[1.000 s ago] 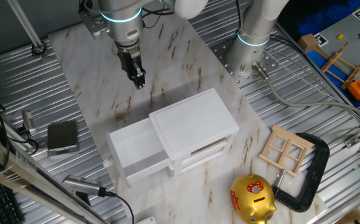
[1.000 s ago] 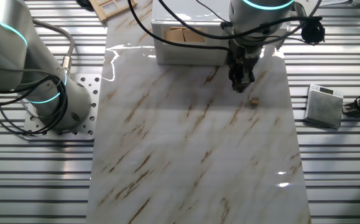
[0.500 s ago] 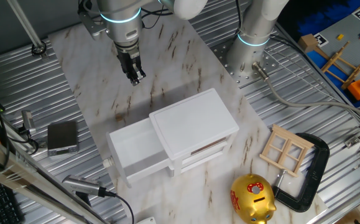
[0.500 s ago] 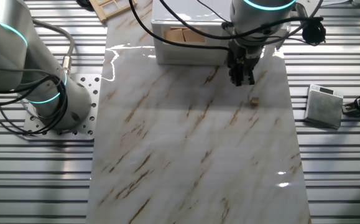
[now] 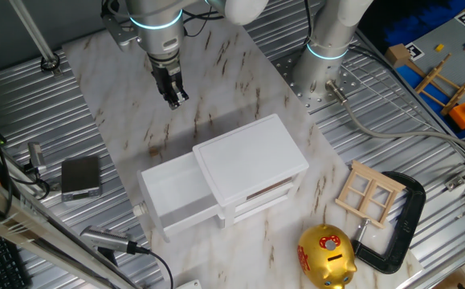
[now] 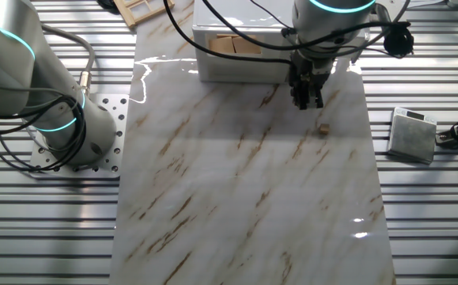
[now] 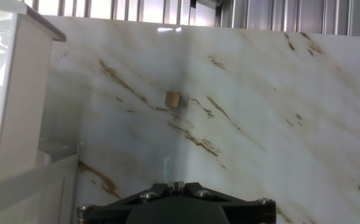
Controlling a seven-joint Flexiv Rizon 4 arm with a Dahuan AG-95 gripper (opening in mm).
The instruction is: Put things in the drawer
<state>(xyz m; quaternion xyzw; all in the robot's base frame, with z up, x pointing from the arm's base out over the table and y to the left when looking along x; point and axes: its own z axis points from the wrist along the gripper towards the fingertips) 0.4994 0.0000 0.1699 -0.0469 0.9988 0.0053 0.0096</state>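
Observation:
The white cabinet [image 5: 252, 156] stands on the marble board with its drawer [image 5: 172, 193] pulled out. In the other fixed view an opening in the cabinet's side shows wooden blocks [image 6: 236, 45]. A small wooden block [image 6: 322, 128] lies on the marble, seen ahead in the hand view [image 7: 173, 99]. My gripper [image 5: 176, 99] hangs above the board just beyond the drawer, a little short of the block [image 6: 306, 101]. Its jaws are shut and hold nothing [image 7: 175, 183]. The drawer's white wall [image 7: 21, 93] fills the left of the hand view.
A second arm's base [image 5: 327, 56] stands at the board's edge. A wooden window frame [image 5: 369, 193], a black clamp [image 5: 401, 218] and a golden piggy bank [image 5: 326, 255] lie past the cabinet. A grey box [image 6: 413, 134] sits on the ribbed table.
The gripper has shut its jaws, and the small wooden block stays on the marble. In the last half second nothing moved.

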